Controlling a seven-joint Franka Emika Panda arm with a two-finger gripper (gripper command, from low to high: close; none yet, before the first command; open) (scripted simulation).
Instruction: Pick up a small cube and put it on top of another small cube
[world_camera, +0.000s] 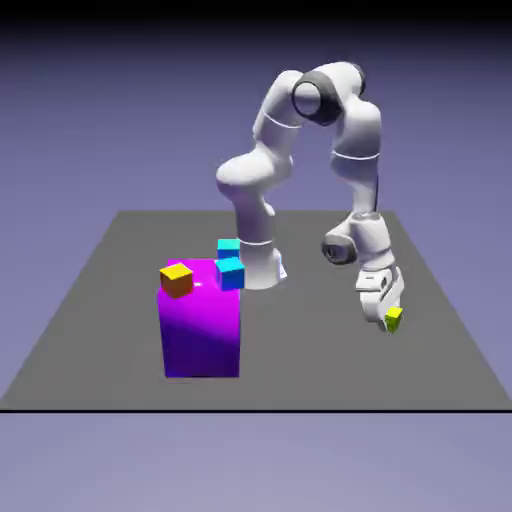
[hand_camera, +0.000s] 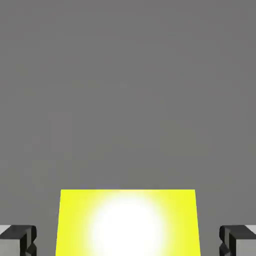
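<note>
So the end effector (world_camera: 390, 316) is down at the desk (world_camera: 300, 370) with the small lime cube (world_camera: 394, 319) sitting right between its fingertips (hand_camera: 17, 240). The jaws are still open around it: the hand view shows a clear gap each side, so it's not gripped yet. I'd guess it's light, rigid and a bit slick, so squeeze flat opposite faces, centred. The cyan cubes (world_camera: 230, 266), orange cube (world_camera: 176, 279) and purple block (world_camera: 200, 330) sit well off to the side.
</note>
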